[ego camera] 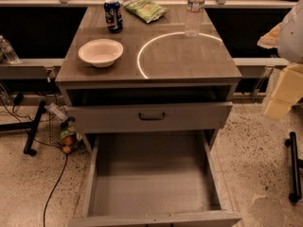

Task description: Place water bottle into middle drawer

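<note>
tool (280,92) sits off the desk (189,63) on its right side, can't tell its grip, water bottle (194,11) stands up-left of it, label unreadable, middle drawer (151,193) open below-left

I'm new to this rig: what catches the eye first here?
The middle drawer gapes open at bottom centre. On the cabinet top, the water bottle stands upright at the back right, a white bowl front left. The gripper hangs at the right edge, away from both.

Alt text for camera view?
The water bottle stands upright at the back right of the cabinet top, with the middle drawer pulled open below. The gripper hangs at the right edge, apart from the bottle. A can, bag and bowl sit left.
</note>
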`<state>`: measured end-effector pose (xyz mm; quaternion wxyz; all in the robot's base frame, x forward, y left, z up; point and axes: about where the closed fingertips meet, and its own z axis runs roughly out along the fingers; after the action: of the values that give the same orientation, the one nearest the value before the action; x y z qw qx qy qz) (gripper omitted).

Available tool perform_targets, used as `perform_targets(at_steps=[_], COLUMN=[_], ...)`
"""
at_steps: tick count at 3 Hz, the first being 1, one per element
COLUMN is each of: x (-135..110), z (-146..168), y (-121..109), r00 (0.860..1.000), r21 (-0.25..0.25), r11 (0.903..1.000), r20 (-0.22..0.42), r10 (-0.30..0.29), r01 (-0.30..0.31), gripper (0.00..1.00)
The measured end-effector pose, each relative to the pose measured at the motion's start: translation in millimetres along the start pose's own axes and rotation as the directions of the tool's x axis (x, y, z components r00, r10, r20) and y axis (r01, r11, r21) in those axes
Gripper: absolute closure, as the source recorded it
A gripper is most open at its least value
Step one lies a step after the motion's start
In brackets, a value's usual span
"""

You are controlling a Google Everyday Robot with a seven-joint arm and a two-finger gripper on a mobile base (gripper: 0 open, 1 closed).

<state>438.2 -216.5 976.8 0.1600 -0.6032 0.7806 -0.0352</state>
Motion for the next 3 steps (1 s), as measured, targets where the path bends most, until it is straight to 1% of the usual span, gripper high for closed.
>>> perform_targets(at_steps=[1,2,3], x=[0,2,11], z=[0,1,19], y=[-1,-28,-103], r00=[1.000,1.000,0.998], r21=[0.002,0.026,0.089], r11=[1.0000,0.9996,0.9956], r20=[0.001,0.020,0.058], r10=[0.000,-0.015,-0.034], r01=[0.000,0.014,0.028], gripper=[0.00,0.00,0.00])
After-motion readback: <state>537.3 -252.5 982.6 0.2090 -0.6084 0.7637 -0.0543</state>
